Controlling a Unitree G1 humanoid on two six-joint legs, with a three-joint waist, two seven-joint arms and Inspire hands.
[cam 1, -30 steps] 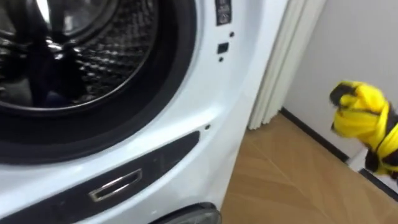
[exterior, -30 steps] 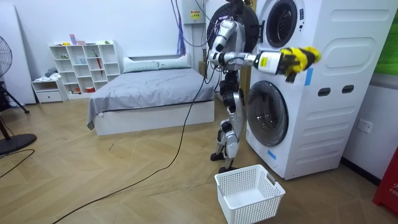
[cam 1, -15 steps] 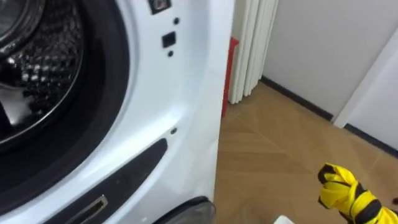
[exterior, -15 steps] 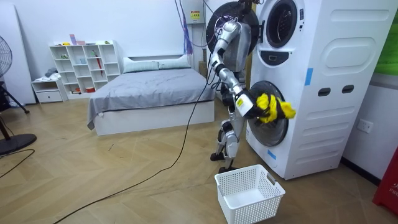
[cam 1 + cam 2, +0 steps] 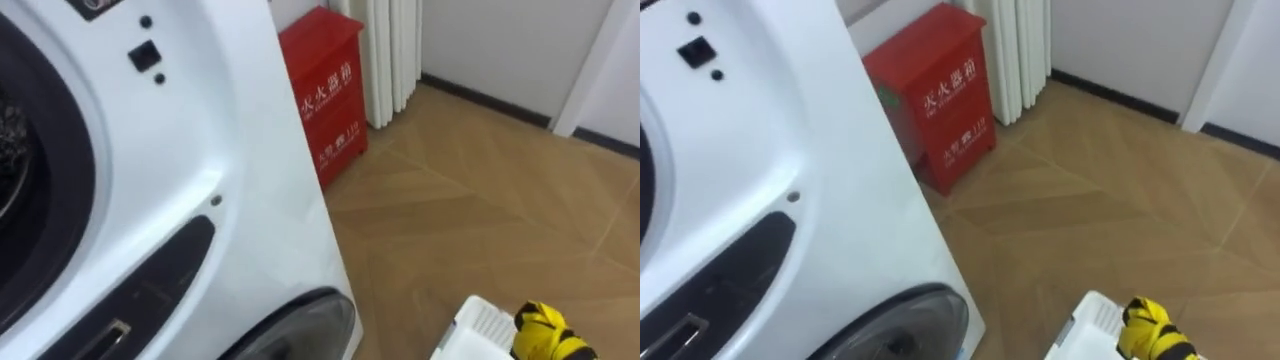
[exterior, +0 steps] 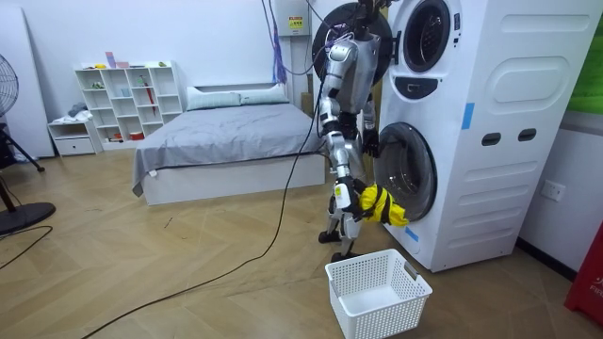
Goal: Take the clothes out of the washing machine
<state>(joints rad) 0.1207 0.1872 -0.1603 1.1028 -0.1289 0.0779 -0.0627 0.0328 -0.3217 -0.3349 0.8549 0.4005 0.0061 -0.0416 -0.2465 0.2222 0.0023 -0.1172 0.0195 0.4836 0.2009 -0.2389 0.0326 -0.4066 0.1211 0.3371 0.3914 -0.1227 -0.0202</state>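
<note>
The right hand point(image 6: 347, 195) is clutching the yellow garment point(image 6: 383, 206), fingers closed into the bunched cloth, and the bundle is hanging above the white basket point(image 6: 377, 318), well clear of its rim. From the head camera it's showing over the basket's edge on the side away from the washing machine point(image 5: 250, 150), not over the middle. That's what I'm worrying about. With a release here, the cloth is likely catching the rim or slipping to the floor beside the basket. A loose fold snagging on the fingers is the other hazard, pulling it back out.
</note>
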